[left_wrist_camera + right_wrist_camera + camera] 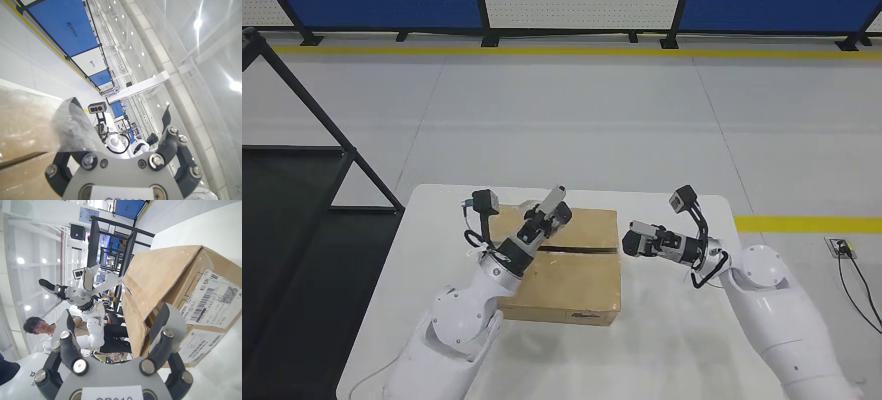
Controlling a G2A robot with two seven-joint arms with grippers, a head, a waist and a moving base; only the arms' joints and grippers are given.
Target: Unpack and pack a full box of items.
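We found the right gripper (115,309) spread beside a corner of the cardboard box (160,275). The left gripper (121,103) was likewise spread, with a clear tape strip (75,128) clinging to one finger.

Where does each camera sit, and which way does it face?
Top view: above the arms, facing down at the table and cardboard box; left claw and right claw show.
Left wrist view: on the left wrist, facing up past the box toward the ceiling; open left claw, clear tape on one finger.
Right wrist view: on the right wrist, facing the box's labelled end; open right claw.
Shared: both wrist views show the box; the right one also shows the left claw.
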